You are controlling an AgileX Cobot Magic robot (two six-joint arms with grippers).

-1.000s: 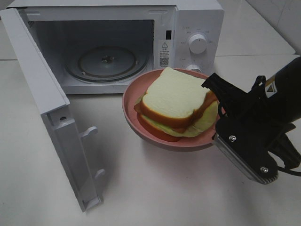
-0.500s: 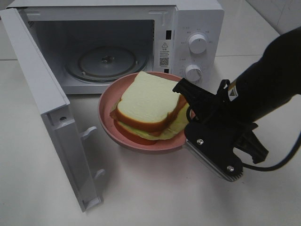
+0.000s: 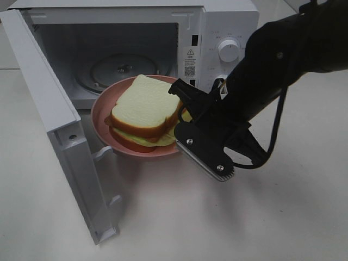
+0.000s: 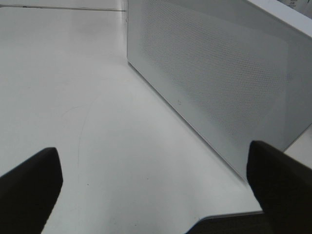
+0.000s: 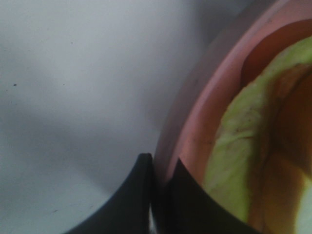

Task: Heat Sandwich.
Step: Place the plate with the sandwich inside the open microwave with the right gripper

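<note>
Right claw [image 5: 161, 165], I see, is pinched on the pink plate [image 3: 102, 111] rim, sandwich [image 3: 144, 103] aboard, before the open microwave [image 3: 231, 24] (left claw [image 4: 155, 184] gapes wide).

White microwave [image 3: 228, 27], door [image 3: 43, 92] open; glass turntable [image 3: 109, 68] inside; pink plate [image 3: 100, 115] at opening.

**White worktop, soft even light**

Here's a plain white worktop [image 3: 163, 217], smooth with a slight sheen. A thin seam [image 3: 8, 69] crosses it at the far left of the high view. The light is soft and even, and pale grey shadows lie on the surface. In the left wrist view, a faint curved scratch [image 4: 80, 126] marks the worktop.
</note>
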